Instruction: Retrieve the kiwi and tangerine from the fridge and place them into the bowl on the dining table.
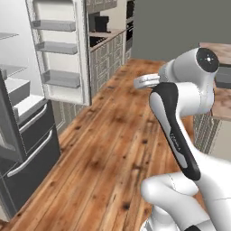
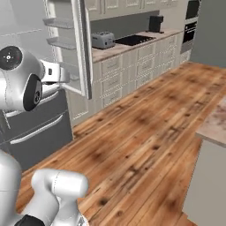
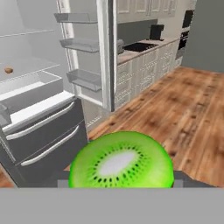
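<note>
Hand view: kiwi half (image 3: 121, 161) clamped between jaws of gripper (image 3: 121, 183), cut face toward cam; tangerine (image 3: 8, 70) on white shelf inside open fridge (image 3: 48, 131) at approx. 10 o'clock, well apart; dining table (image 2: 216, 123) at 3 o'clock in rt base view.

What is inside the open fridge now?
On a white shelf inside the fridge lies the tangerine. The door racks look bare. The kiwi, close to the camera, covers the floor below; the drawers are shut.
</note>
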Controlling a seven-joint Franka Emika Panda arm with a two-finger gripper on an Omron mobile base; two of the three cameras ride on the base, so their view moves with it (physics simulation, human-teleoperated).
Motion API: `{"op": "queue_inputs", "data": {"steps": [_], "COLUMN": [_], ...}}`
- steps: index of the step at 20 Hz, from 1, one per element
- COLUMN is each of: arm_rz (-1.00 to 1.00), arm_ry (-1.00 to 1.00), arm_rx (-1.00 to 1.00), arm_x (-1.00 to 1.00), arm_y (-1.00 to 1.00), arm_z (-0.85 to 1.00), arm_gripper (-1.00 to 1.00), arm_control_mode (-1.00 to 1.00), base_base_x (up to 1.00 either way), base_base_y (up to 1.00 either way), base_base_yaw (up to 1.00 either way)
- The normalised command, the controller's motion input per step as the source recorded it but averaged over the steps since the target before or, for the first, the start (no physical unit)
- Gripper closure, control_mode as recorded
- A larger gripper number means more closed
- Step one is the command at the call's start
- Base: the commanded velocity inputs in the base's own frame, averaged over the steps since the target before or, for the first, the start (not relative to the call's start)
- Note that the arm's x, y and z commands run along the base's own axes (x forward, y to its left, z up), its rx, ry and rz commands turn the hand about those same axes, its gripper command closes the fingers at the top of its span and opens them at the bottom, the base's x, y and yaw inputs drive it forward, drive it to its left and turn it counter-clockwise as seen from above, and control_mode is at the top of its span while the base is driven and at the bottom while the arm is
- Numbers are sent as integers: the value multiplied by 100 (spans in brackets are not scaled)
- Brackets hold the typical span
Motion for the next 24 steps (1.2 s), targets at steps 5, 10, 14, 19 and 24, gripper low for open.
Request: {"op": "queue_inputs", "data": {"steps": [5,10,14,19,24], "arm_rz": [0,0,0,0,0], "arm_ry": [0,0,0,0,0], "arm_rx": [0,0,0,0,0], "arm_x": [0,0,0,0,0], "arm_y": [0,0,0,0,0], "arm_z": [0,0,0,0,0], "arm_gripper": [100,100,100,100,100], "arm_control_mode": [100,100,100,100,100], "base_base_x": [-21,-2,0,1,7], "base_base_y": [-14,-80,-100,-100,-100], "base_base_yaw": [-38,-29,-23,-20,-19]}}
